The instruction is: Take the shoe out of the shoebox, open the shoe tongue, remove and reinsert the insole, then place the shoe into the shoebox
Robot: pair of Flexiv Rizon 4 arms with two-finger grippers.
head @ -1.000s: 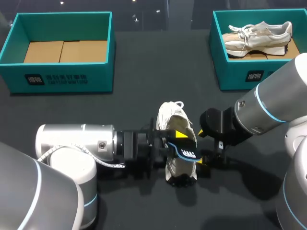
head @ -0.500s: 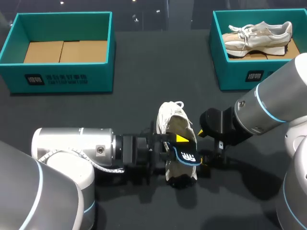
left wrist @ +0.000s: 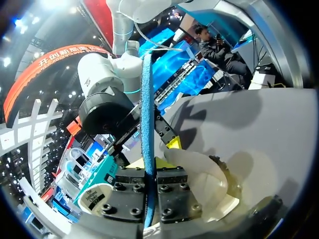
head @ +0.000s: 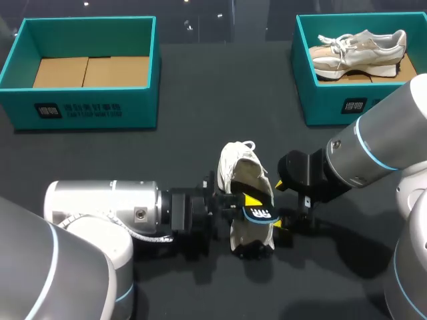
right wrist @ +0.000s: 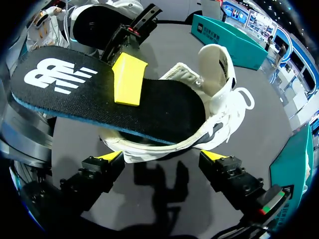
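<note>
A white shoe (head: 241, 170) lies on the dark table in the middle, its opening up. Over its near end my left gripper (head: 251, 201) is shut on a black insole (head: 260, 213) with a blue underside. In the left wrist view the insole (left wrist: 146, 119) stands edge-on between the closed fingers (left wrist: 169, 181), with the shoe (left wrist: 204, 174) below. In the right wrist view a yellow fingertip (right wrist: 128, 79) presses on the insole (right wrist: 94, 102) above the shoe (right wrist: 219, 112). My right gripper (right wrist: 162, 157) is open, low at the shoe's right side, its fingers apart from it.
A teal box (head: 87, 107) with a bare cardboard floor stands at the back left. Another teal box (head: 320, 107) at the back right holds a second pale shoe (head: 360, 47). My two arms meet at the table's middle front.
My left wrist has drawn back slightly towards the left, and the insole has tipped a little over the shoe. The right arm has kept still.
</note>
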